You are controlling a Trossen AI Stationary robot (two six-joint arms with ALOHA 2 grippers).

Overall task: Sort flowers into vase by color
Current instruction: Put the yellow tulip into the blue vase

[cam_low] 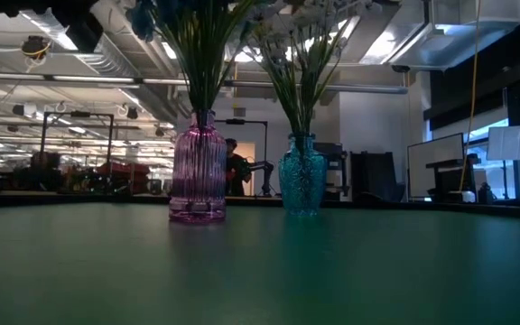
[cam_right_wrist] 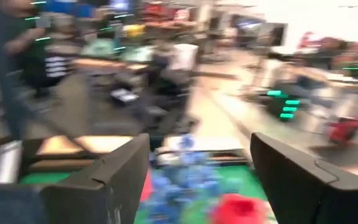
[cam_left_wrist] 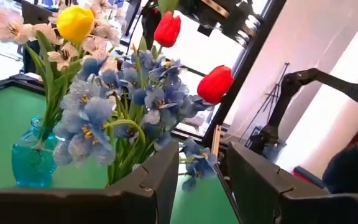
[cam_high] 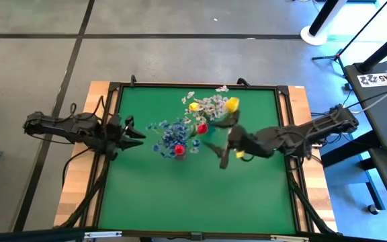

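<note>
Flowers (cam_high: 193, 124), soft-petalled, in ribbed purple vase (cam_low: 197, 176) and teal vase (cam_low: 302, 176).

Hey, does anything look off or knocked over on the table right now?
Nothing tipped or spilled: the purple vase and the teal vase stand upright. One oddity: colours share bunches, red tulips among the blue sprays, and a yellow tulip with the white sprays in the teal vase.
</note>
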